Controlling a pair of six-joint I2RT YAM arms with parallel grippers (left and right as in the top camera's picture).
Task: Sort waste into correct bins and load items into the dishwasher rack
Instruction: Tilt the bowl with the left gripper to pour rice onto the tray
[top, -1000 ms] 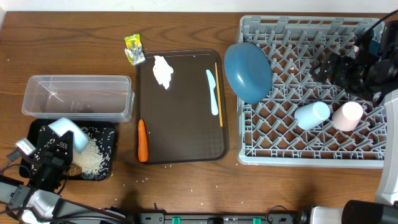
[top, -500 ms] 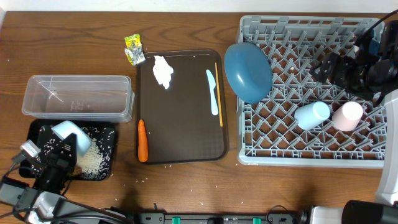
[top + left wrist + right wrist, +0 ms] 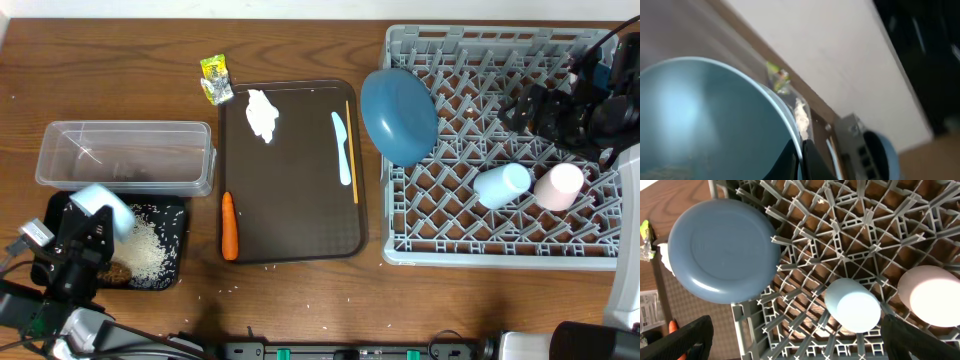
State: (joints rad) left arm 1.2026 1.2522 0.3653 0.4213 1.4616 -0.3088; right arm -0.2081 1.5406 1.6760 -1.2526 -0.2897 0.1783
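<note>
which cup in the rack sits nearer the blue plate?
The light-blue cup; the pink cup lies beyond it, farther from the dark-blue plate.

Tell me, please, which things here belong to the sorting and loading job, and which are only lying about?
Belong to the job: snack wrapper, tissue, carrot, rice, clear tub, black tray, pale-blue bowl, dark-blue plate, pink cup, light-blue cup, knife, chopstick, rack.

Just lying about: brown serving tray, table.
</note>
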